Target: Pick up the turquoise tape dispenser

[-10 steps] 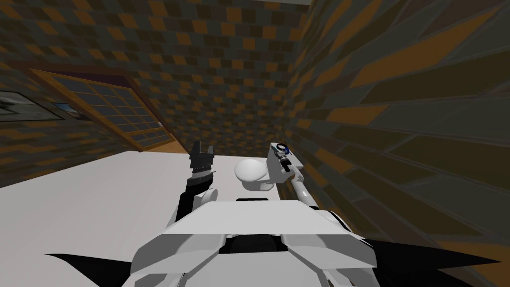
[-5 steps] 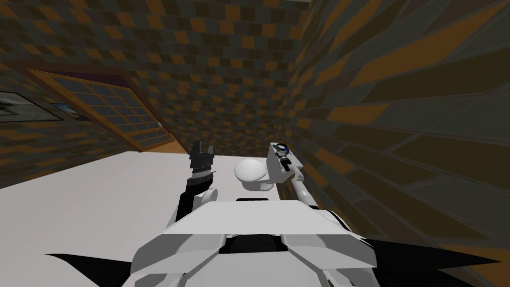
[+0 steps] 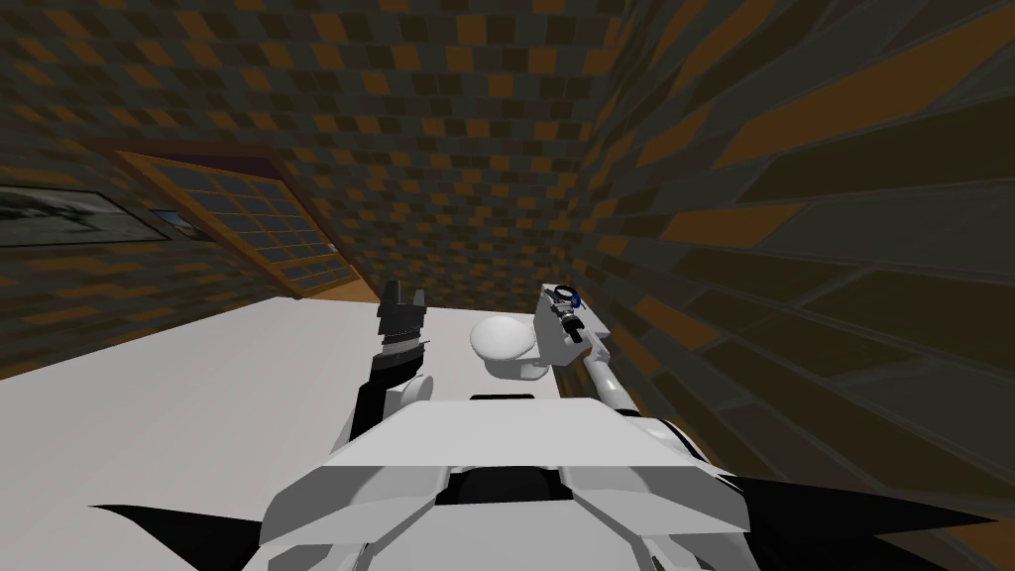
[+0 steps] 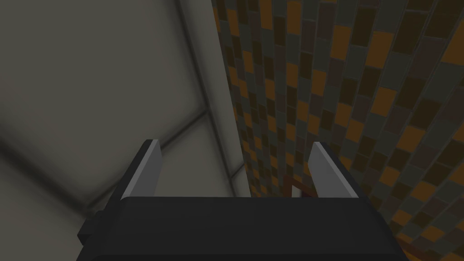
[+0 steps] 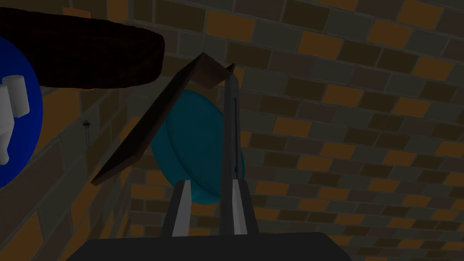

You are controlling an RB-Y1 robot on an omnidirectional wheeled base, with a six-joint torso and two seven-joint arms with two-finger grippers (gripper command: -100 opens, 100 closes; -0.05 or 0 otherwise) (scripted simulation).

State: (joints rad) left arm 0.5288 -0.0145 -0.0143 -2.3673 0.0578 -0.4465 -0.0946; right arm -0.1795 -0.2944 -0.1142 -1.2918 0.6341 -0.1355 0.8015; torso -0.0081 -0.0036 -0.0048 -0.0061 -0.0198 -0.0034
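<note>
Brick-walled corner: turquoise tape dispenser on top of the white toilet tank. Right gripper pinched narrow on its thin upright plate, probably a firm hold, though the view is dim. Likely light, rigid and slick, so grip the body. Left gripper wide open, empty.

A brick wall stands near, past the right gripper, whose gap the turquoise tape dispenser fills. A blue thing and a dark slab crowd one side; the other is open.
</note>
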